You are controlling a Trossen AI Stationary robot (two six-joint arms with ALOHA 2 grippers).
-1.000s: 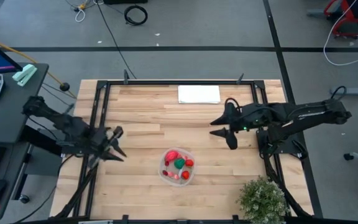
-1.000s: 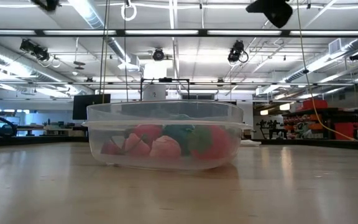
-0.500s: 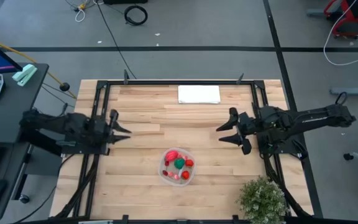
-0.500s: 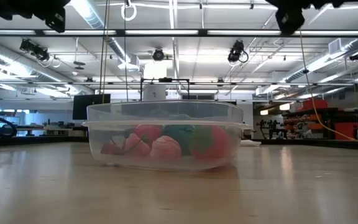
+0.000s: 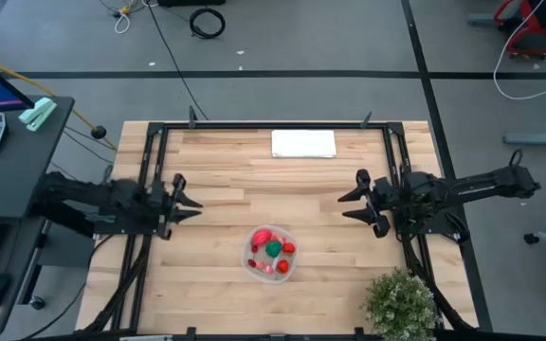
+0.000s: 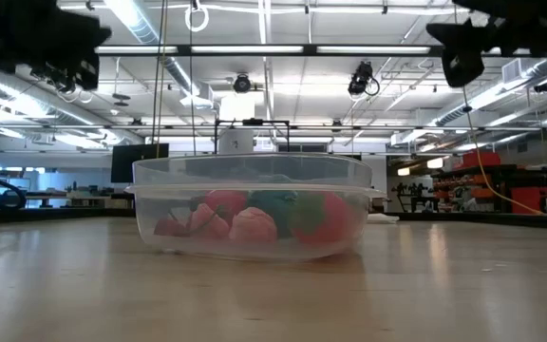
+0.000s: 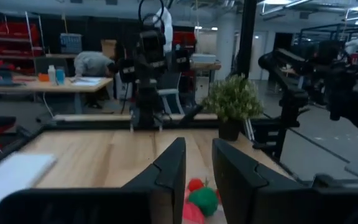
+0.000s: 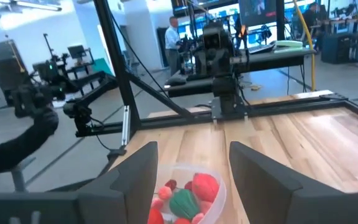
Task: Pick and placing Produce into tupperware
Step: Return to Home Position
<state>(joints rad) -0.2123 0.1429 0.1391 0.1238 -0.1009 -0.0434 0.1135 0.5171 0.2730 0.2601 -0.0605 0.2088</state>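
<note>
The clear round tupperware (image 5: 270,254) rests by its base on the wooden table, near the near edge at the middle. It holds the red, pink and green produce (image 5: 272,248). The low view shows the tupperware (image 6: 254,211) up close with the produce (image 6: 254,223) piled inside. My left gripper (image 5: 191,195) hangs open over the table's left part, pointing right. My right gripper (image 5: 349,205) hangs open over the right part, pointing left. Both wrist views look down at the produce (image 7: 201,200) (image 8: 185,198) past the open fingers (image 7: 199,152) (image 8: 192,155).
A flat white rectangle (image 5: 303,143) lies at the far edge. A bushy green plant (image 5: 402,303) stands at the near right corner. Black frame rails (image 5: 150,170) run along the table's sides. Bare wood lies between the grippers and the tupperware.
The left gripper has moved toward the far edge, and the right has drawn back from the table's middle toward the right edge. In the low view both have sunk lower into the upper corners. The tupperware and produce have stayed put.
</note>
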